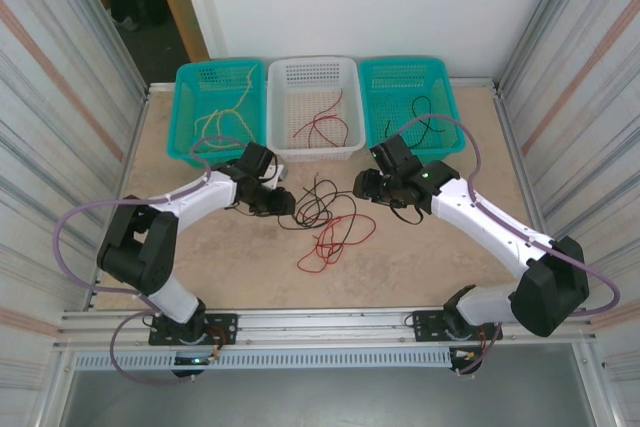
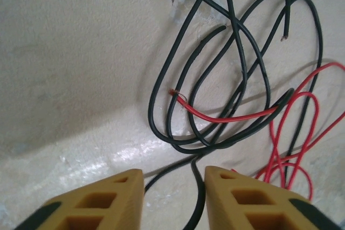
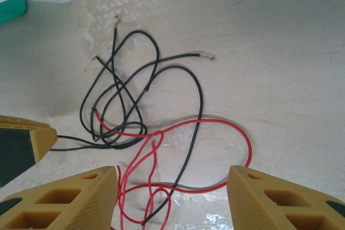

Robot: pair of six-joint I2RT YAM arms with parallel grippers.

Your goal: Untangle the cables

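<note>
Baskets [image 1: 313, 63] far | cables [image 1: 322, 209] tangled on beige table [image 1: 420, 257] | left gripper [image 2: 174, 175] ajar, black strand [image 2: 197, 166] between | right gripper [image 3: 171, 169] wide, empty

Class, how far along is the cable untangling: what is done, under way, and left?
Done: yellow cables, red ones and black ones lie sorted in the three far baskets. In hand: the left gripper, open, straddles a black cable at the tangle's edge; the right gripper hovers open. Left: the black and red tangle on the table.
</note>
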